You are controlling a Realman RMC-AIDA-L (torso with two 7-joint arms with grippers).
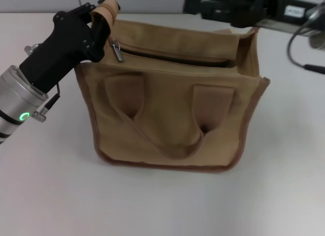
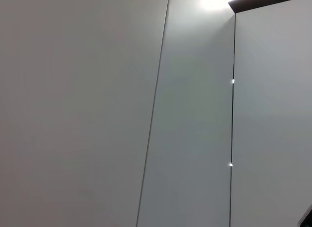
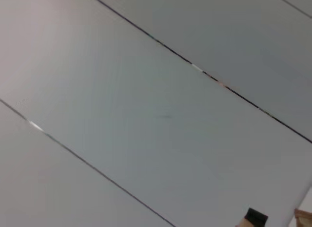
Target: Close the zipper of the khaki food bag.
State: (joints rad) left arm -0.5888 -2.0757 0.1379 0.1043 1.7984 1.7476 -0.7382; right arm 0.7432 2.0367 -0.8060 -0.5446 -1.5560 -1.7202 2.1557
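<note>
the khaki food bag (image 1: 177, 99) stands on the table (image 1: 45, 195), near its far edge. the zipper (image 1: 175, 52) runs along the bag's top panel, its pull tab (image 1: 117, 51) at the left end. the left gripper (image 1: 99, 23) sits at the bag's far left top corner; the right gripper (image 1: 233, 10) lies behind the bag's far right corner.

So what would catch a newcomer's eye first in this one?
The khaki food bag fills the middle of the white table, its zipper still gaping open with the silver pull at the left end. The left gripper is shut on the strap there; the right gripper reaches in behind the bag.
</note>
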